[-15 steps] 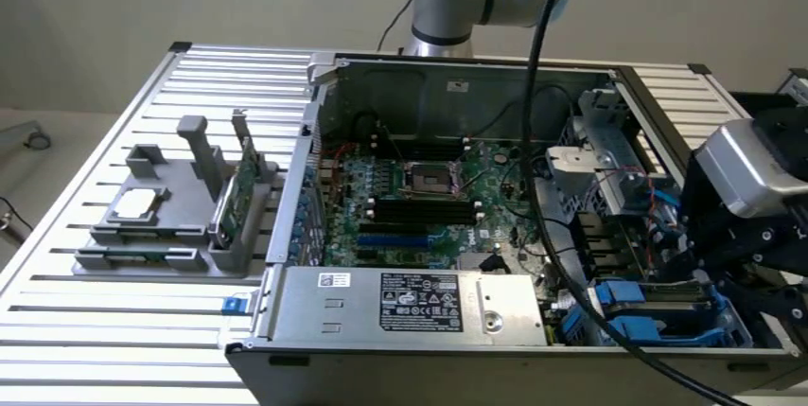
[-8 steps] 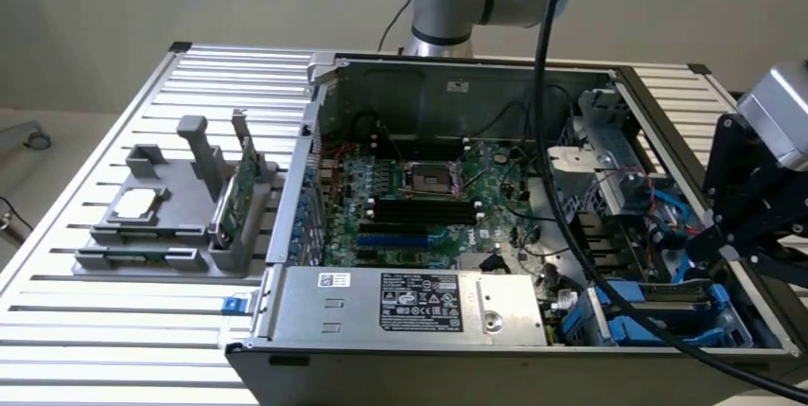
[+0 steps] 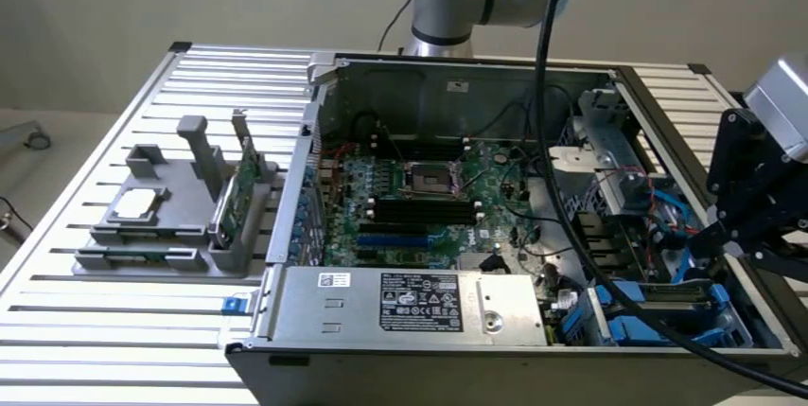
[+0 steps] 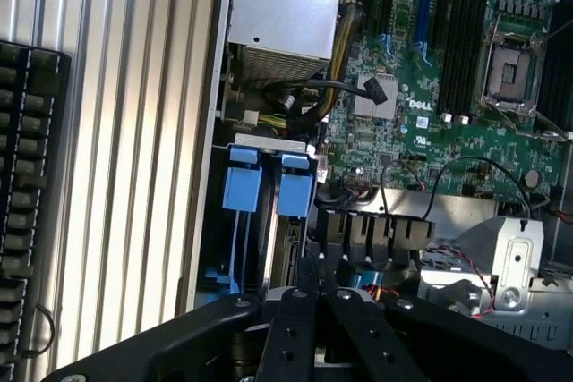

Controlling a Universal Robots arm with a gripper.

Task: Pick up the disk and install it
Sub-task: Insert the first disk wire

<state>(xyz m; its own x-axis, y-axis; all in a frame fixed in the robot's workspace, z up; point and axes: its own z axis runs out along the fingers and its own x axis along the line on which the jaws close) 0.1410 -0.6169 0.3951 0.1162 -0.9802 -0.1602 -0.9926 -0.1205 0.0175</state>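
Note:
The disk (image 4: pixel 269 146) stands end-on in the drive bay at the case's front corner. It shows a silver edge and two blue plastic tabs (image 4: pixel 243 190); its label is hidden. My gripper (image 4: pixel 320 279) hovers just above and beside this bay, its black fingers pressed together with nothing between them. In the exterior view the gripper (image 3: pixel 729 234) hangs over the case's right side, above the blue-railed drive bay (image 3: pixel 676 316).
The open computer case (image 3: pixel 316 122) lies on a slatted aluminium table (image 3: pixel 114 330), with the motherboard (image 3: pixel 430 188) and power supply (image 3: pixel 404 302) exposed. A grey fixture (image 3: pixel 165 226) on the exterior view's left holds a silver chip and a green card. A thick black cable (image 3: pixel 546 141) crosses over the case.

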